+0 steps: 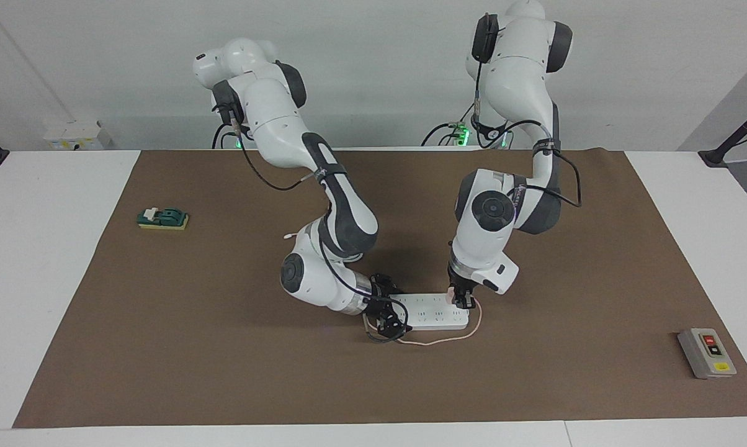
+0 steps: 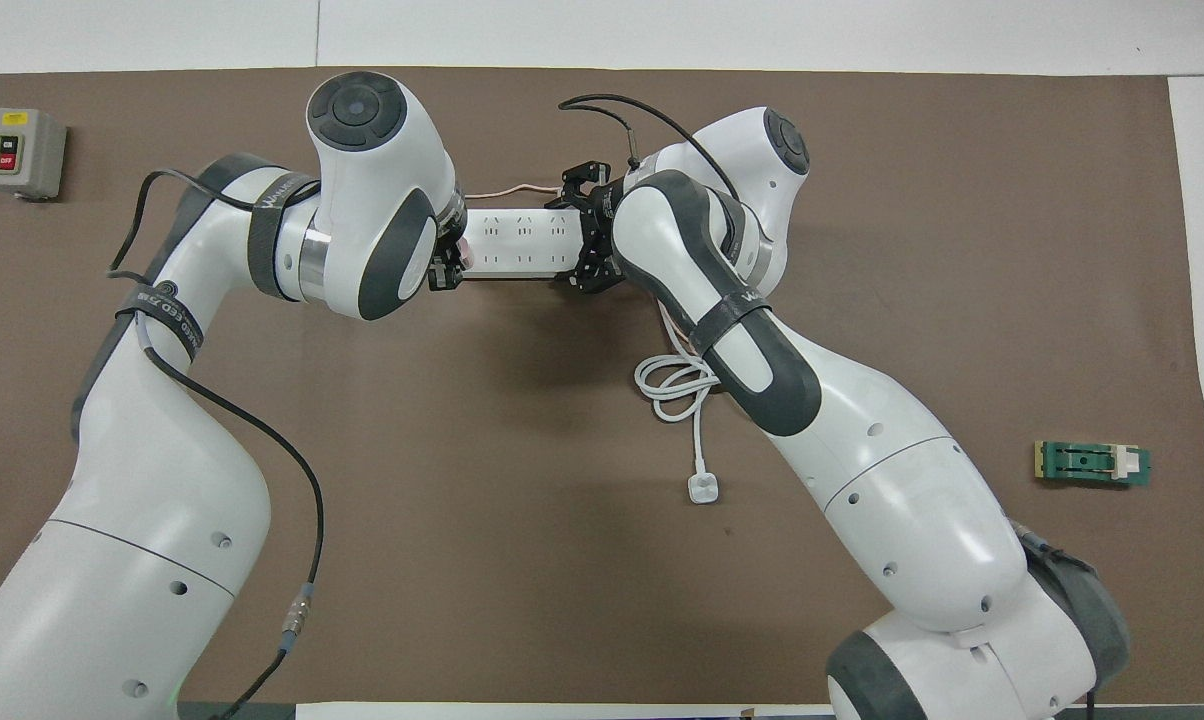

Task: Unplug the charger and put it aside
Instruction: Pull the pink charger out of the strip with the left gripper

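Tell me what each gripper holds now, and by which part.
Left gripper: the charger, by its cube body. Right gripper: the power strip, by its end toward the right arm.

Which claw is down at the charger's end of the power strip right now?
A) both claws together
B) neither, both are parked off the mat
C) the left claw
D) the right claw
C: the left claw is down on the pink charger at one end of the power strip, while the right claw sits at the strip's other end.
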Controlling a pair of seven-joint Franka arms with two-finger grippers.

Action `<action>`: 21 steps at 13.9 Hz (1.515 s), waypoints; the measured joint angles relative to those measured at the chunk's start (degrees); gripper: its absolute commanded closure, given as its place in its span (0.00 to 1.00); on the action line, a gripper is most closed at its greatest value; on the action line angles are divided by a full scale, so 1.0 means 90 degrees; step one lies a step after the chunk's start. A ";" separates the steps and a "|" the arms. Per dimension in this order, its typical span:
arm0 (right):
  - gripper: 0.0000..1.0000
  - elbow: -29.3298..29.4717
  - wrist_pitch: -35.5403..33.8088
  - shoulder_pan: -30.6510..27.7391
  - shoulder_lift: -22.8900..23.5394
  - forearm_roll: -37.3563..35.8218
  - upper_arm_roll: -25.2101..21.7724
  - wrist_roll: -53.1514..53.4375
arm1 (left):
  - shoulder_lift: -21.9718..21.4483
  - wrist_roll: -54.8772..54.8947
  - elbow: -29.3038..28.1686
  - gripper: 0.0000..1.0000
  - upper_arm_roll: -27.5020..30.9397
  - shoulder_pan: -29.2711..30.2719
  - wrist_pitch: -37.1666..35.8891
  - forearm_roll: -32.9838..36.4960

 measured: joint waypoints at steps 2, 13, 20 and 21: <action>0.94 0.0000 0.0002 0.0001 0.0000 0.0000 0.0000 -0.0004 | -0.0001 0.0027 0.0018 1.00 -0.0001 0.0000 -0.0032 0.0009; 0.35 -0.0003 0.0006 0.0004 -0.0002 0.0000 -0.0002 -0.0004 | -0.0985 0.1470 0.0069 1.00 0.0108 0.0123 -0.1237 0.0052; 0.00 0.0077 -0.0091 0.0106 -0.0229 -0.0001 -0.0018 0.0050 | -0.1701 0.5824 -0.0559 1.00 0.0135 0.0730 -0.1900 0.0052; 0.00 0.0098 -0.0350 0.0077 -0.0402 -0.0001 -0.0060 0.0121 | -0.1839 0.6161 -0.0706 1.00 0.0138 0.0831 -0.1933 0.0052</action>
